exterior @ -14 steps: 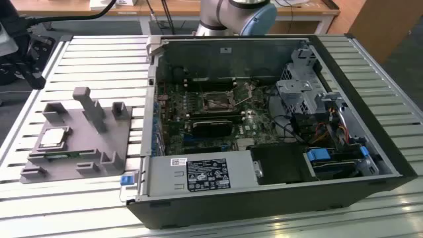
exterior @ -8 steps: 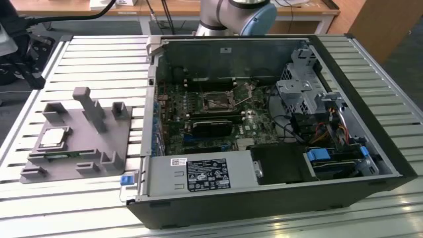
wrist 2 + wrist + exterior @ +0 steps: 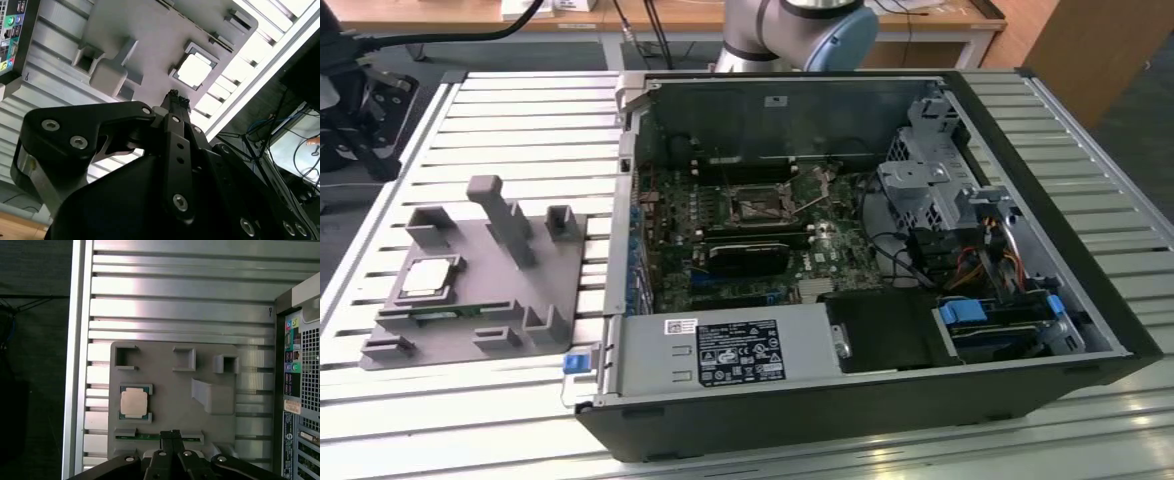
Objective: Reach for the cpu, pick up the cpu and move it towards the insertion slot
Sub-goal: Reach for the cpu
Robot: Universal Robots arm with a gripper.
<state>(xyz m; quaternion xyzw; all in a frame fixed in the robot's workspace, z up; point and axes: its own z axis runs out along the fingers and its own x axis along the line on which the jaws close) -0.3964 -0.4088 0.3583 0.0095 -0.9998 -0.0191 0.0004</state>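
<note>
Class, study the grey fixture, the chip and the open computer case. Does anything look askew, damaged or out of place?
Nothing stands out. The cpu lies flat and square in its pocket on the grey fixture, and the insertion slot sits square on the board inside the open case.

Cut off and covered
My arm (image 3: pixel 790 35) is cut by the exterior view's edge; in the first wrist view my jaws cover the middle of the green strip (image 3: pixel 137 437) and the tray's (image 3: pixel 170 395) edge beside it.
</note>
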